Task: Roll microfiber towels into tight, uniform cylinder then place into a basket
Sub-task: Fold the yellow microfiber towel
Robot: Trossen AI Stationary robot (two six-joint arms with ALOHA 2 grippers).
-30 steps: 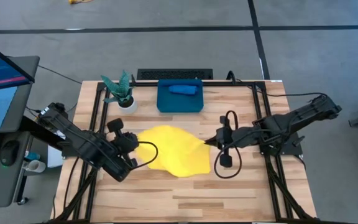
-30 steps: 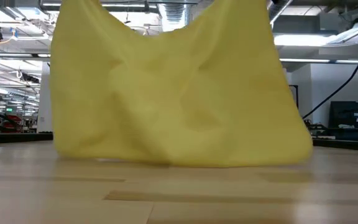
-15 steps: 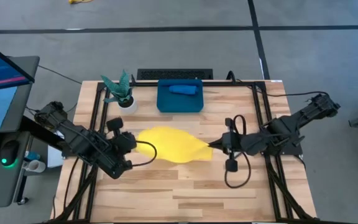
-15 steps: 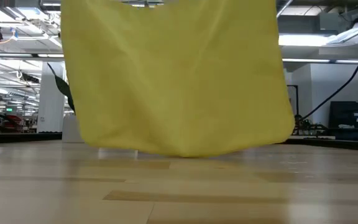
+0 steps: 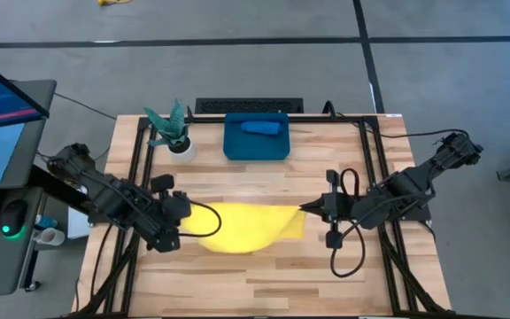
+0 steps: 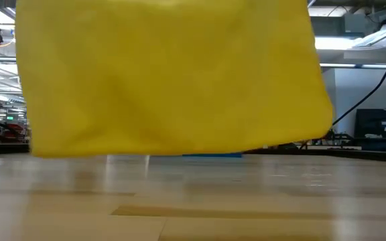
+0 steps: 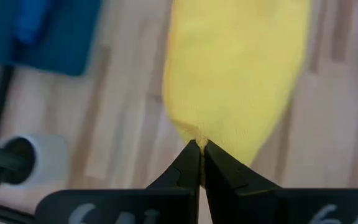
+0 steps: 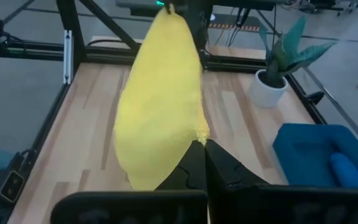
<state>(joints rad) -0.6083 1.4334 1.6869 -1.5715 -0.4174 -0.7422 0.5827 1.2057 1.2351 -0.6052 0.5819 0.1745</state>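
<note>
The yellow towel [image 5: 246, 227] hangs spread between my two grippers over the middle of the table. In the low view its lower edge [image 6: 146, 151] is clear of the wood. My left gripper [image 5: 191, 212] is shut on its left corner and my right gripper [image 5: 305, 210] on its right corner. The blue towel [image 5: 260, 127] lies rolled up inside the teal basket [image 5: 230, 146] at the table's far edge. My left gripper pinches a corner of the yellow towel [image 7: 199, 138] between its two fingertips, slanting down from the table's left side. The cloth hangs away from the tips, lifted clear. My right gripper pinches the opposite corner [image 8: 199, 134] at its fingertips, coming nearly level from the table's right side. The towel runs from there across to the other gripper.
A white plant pot [image 5: 181, 147] with a green plant stands to the left of the basket. Black frame rails [image 5: 368, 168] run along the table's left and right sides. A cable loop [image 5: 343, 252] hangs from the right arm over the bare wood near the front.
Both grippers have risen, and the right one has drawn toward the table's right and near side. The yellow towel, whose lower part lay bunched on the table, has been lifted clear. It now hangs flatter and wider between the two held corners.
</note>
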